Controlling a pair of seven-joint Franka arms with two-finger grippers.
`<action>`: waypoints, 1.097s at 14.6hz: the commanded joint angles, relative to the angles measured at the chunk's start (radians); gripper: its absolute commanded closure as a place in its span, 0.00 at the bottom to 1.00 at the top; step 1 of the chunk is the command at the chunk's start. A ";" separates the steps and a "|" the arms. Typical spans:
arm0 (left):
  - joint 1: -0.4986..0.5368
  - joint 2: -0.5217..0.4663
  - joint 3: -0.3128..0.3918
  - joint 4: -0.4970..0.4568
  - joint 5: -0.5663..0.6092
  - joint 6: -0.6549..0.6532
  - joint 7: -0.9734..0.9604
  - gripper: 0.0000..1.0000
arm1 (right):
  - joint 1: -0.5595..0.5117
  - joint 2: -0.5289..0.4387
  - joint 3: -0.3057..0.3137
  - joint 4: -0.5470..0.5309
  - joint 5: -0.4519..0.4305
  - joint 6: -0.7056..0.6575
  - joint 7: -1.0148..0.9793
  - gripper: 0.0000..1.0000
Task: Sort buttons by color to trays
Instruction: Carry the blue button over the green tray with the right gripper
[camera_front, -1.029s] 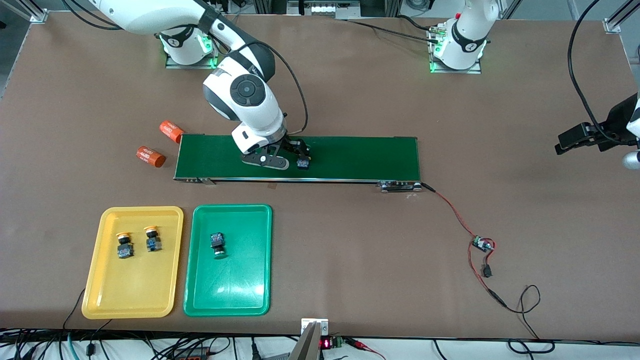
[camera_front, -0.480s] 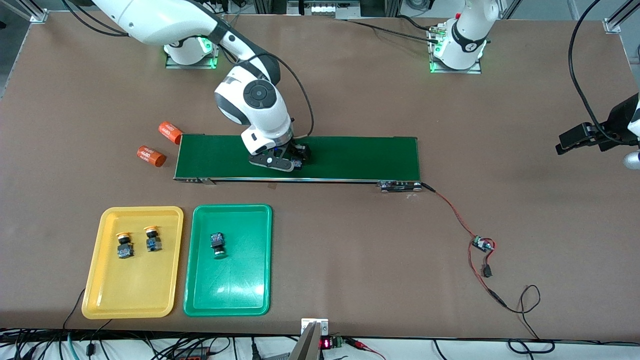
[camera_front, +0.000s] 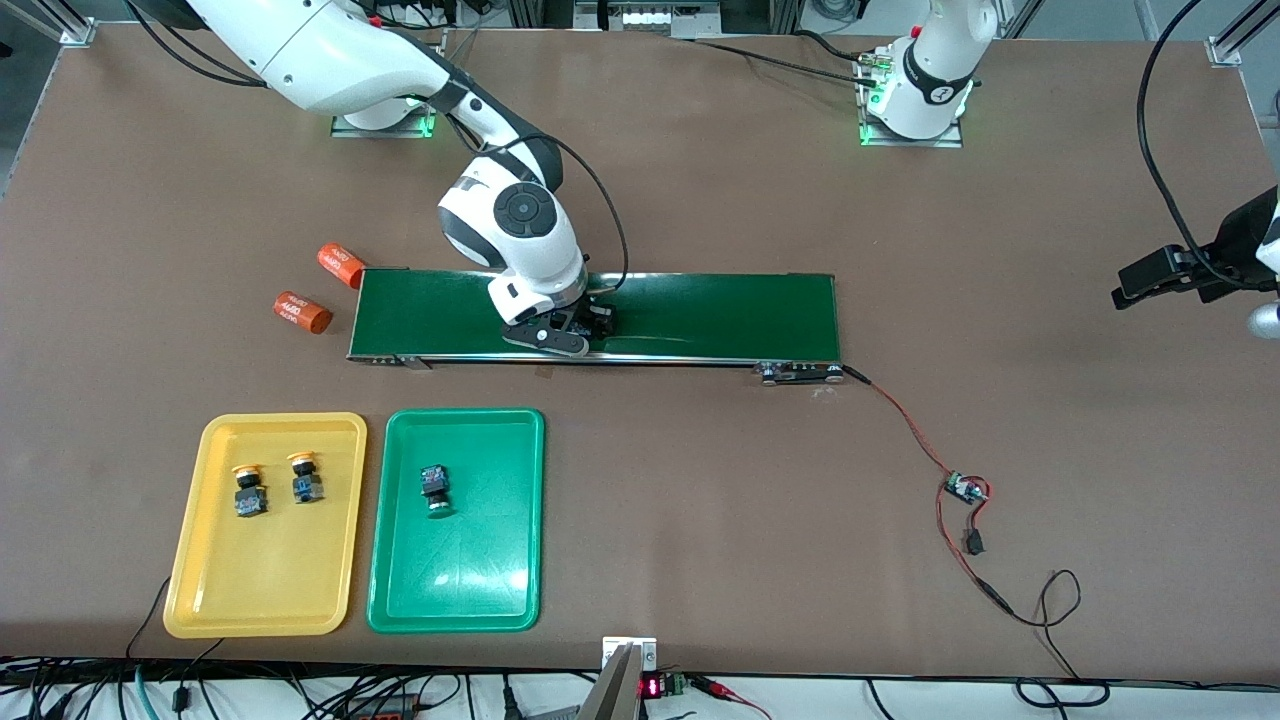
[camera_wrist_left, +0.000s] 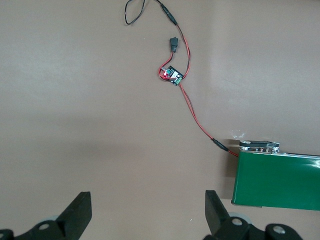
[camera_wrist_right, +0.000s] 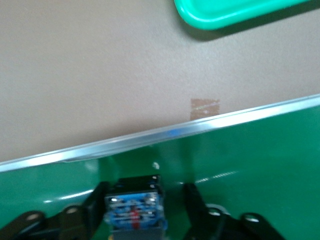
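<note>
My right gripper (camera_front: 588, 326) is low on the dark-green conveyor belt (camera_front: 720, 315), open, with its fingers on either side of a button (camera_wrist_right: 134, 210). One finger touches the button's black-and-blue body and the other stands slightly apart from it. The button's cap is hidden. Two yellow-capped buttons (camera_front: 247, 490) (camera_front: 305, 478) lie in the yellow tray (camera_front: 265, 590). One button (camera_front: 434, 488) lies in the green tray (camera_front: 455, 590). My left gripper (camera_wrist_left: 147, 212) is open and empty, waiting over bare table at the left arm's end.
Two orange cylinders (camera_front: 341, 264) (camera_front: 301, 312) lie by the belt's end toward the right arm. A small circuit board (camera_front: 965, 489) with red and black wires runs from the belt's other end. A corner of the green tray (camera_wrist_right: 235, 12) shows in the right wrist view.
My right gripper has come down onto the belt and now straddles the button that earlier lay beside its fingers. The left arm has not moved.
</note>
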 joint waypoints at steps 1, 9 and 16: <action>0.003 -0.006 0.002 0.004 -0.013 -0.005 0.012 0.00 | -0.007 0.003 -0.014 0.057 -0.022 -0.017 0.002 1.00; 0.003 -0.006 0.002 0.004 -0.013 -0.005 0.012 0.00 | -0.039 0.057 -0.049 0.375 0.010 -0.202 -0.384 1.00; -0.003 -0.006 -0.001 0.001 -0.007 -0.008 0.015 0.00 | -0.036 0.310 -0.169 0.574 0.007 0.034 -0.638 1.00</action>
